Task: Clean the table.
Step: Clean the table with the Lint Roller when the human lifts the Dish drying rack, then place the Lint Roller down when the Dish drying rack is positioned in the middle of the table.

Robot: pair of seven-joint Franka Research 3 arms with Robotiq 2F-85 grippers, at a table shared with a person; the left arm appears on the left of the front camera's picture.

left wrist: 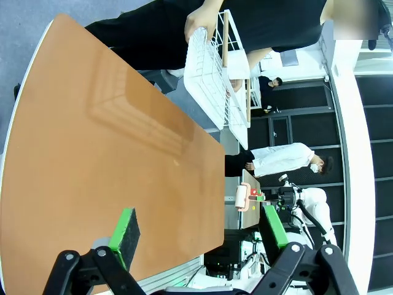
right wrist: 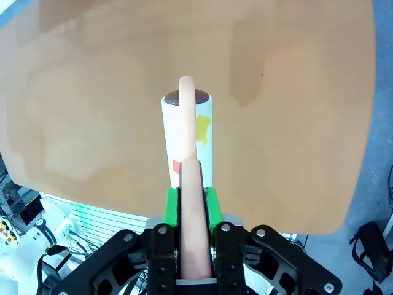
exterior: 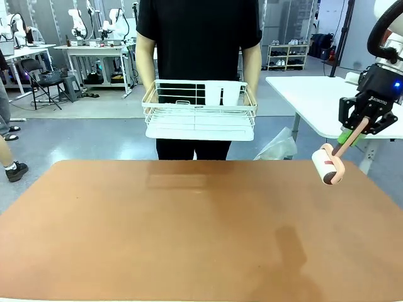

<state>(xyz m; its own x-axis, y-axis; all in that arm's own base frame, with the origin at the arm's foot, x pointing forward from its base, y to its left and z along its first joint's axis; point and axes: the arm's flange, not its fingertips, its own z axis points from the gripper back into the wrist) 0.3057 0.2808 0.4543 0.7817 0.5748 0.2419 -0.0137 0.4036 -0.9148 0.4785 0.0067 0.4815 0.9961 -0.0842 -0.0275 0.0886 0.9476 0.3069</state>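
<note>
The reddish-brown counter [exterior: 189, 233] lies bare beneath both arms. The right pincer [exterior: 354, 133] is clamped on the handle of a lint roller [exterior: 328, 165] above the far right corner; the left pincer [left wrist: 201, 233] gapes empty. Pressed down there, the roller could slip off the edge or twist in the grip.

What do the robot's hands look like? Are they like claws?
A bit! The right gripper is a black claw with two fingers, bright green pads and small white lettering. A blue light glows on its body, below a white arm. The left gripper matches it, with round bolts at its joints.
</note>
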